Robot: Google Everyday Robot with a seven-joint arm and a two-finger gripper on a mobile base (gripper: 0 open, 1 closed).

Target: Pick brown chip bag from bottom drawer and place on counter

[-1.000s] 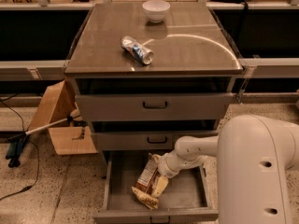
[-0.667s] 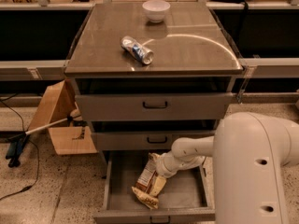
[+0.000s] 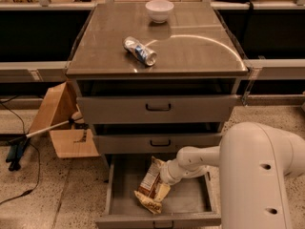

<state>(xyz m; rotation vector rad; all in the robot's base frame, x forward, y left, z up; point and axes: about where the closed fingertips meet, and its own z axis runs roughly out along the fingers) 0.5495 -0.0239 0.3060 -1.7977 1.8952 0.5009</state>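
1. One drawer stands pulled out, the bottom drawer (image 3: 188, 202), at the lower middle of the frame.
2. The brown chip bag (image 3: 151, 185) sits inside it, toward the left half, propped up at a tilt.
3. The gripper (image 3: 167, 173) is down in the drawer, against the bag's upper right edge. We cannot tell how far open it is, or whether it has hold of the bag.
4. On the counter (image 3: 200, 46), upper centre, we see a crushed can (image 3: 140, 51) and a white bowl (image 3: 159, 10), well apart.
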